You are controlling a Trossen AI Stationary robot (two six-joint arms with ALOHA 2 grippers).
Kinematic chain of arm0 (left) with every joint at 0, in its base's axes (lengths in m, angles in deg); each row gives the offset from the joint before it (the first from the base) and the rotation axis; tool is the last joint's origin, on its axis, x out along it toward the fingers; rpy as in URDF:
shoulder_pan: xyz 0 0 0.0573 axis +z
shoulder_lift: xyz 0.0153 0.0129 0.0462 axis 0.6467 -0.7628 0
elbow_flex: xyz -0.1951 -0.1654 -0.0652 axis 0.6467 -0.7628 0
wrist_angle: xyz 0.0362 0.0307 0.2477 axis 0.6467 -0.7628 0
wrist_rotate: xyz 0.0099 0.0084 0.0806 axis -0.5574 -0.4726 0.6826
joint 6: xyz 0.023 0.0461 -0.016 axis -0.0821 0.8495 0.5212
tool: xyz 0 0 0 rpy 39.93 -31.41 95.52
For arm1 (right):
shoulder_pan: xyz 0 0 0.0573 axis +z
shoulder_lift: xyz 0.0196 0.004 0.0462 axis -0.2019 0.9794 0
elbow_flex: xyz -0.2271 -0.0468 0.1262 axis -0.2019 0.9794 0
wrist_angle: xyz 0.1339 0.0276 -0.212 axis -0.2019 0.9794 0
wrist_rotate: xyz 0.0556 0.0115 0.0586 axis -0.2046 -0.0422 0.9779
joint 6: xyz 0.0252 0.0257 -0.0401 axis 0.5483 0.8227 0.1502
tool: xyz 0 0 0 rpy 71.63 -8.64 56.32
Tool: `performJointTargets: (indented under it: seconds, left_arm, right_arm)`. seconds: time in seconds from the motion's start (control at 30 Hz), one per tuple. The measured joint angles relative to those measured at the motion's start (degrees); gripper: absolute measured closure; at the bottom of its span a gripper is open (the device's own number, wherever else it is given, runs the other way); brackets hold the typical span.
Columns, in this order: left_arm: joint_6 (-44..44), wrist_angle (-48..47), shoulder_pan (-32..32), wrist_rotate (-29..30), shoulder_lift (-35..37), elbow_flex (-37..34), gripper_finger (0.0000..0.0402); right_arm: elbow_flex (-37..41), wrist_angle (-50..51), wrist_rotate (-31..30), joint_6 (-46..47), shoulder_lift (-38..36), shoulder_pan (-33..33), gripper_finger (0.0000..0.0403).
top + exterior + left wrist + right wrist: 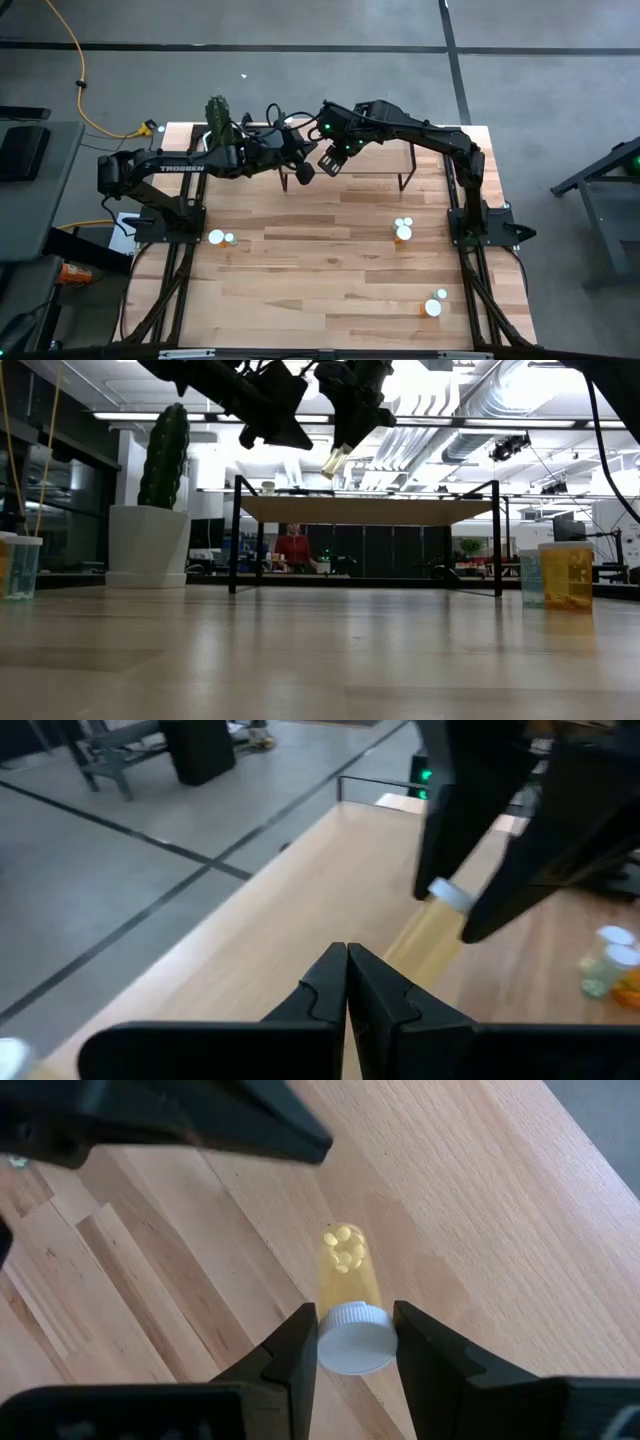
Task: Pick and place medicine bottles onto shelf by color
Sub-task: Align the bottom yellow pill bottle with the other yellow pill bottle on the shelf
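My right gripper (352, 1320) is shut on a yellowish medicine bottle (345, 1270) with a white cap, high over the left part of the shelf (375, 158). In the low view the bottle (335, 461) hangs clear above the shelf's board (370, 510). My left gripper (347, 952) is shut and empty, and hovers close beside the right one (305, 172). Other medicine bottles stand on the table: a pair at the left (222, 238), a group at the right (403, 230), and more near the front right (435, 305). My right gripper pinches the bottle's white cap (352, 1342) between its two fingers (300, 1348), one on each side of the cap. The fingers slant steeply down from above. The bottle hangs below them, base downward and tilted, lifted clear of shelf and table.
A tall cactus in a white pot (165, 470) stands at the table's far left corner, beside the shelf. The shelf's black legs (236, 535) rise from the tabletop. A person in red (293, 548) sits far behind the table. Bare wood lies in the middle (320, 260).
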Motion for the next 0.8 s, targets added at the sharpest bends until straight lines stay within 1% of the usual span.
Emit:
performJointTargets:
  seconds: [0.07, 0.1, 0.23, 0.3, 0.37, 0.43, 0.6, 0.7, 0.8]
  left_arm:
    - [-0.84, 1.09, -0.06, -1.19, 0.0, -0.45, 0.0401]
    - [-1.51, 3.33, -0.06, -1.64, 0.01, -1.44, 0.0401]
    - [-8.23, 16.63, -0.11, -2.0, 1.19, -9.6, 0.0401]
    - [-10.26, 24.81, -0.11, -2.0, 2.56, -13.45, 0.0401]
    - [-11.26, 29.45, -0.32, -1.98, 3.66, -16.7, 0.0401]
    - [-11.31, 30.55, -0.34, -1.96, 3.76, -18.09, 0.0401]
    - [-10.98, 32.46, -0.26, -2.11, 3.26, -18.16, 0.0401]
    - [-10.84, 34.21, -0.26, -3.84, 2.36, -18.16, 0.0401]
    - [-10.85, 34.29, -0.26, -3.84, 1.62, -18.16, 0.0401]
  right_arm:
    - [0.0, 0.0, 0.0, 0.12, 0.0, 0.0, 0.0299]
    - [0.0, 0.0, 0.0, 0.15, 0.0, 0.01, 0.0299]
    - [0.0, 0.02, 0.0, 0.15, 0.0, 0.0, 0.0299]
    - [0.0, 0.02, 0.09, 0.13, 0.0, 0.01, 0.0299]
    - [0.0, 0.11, 0.69, 0.13, 0.0, 0.0, 0.0299]
    - [0.0, 0.04, 0.92, 0.15, 0.0, 0.02, 0.0299]
    - [0.0, -0.07, 1.31, 0.15, 0.0, 0.0, 0.0299]
    - [0.0, -0.07, 1.46, 0.12, 0.0, 0.02, 0.0299]
    - [0.0, -0.13, 1.49, -0.22, 0.0, 0.02, 0.0299]
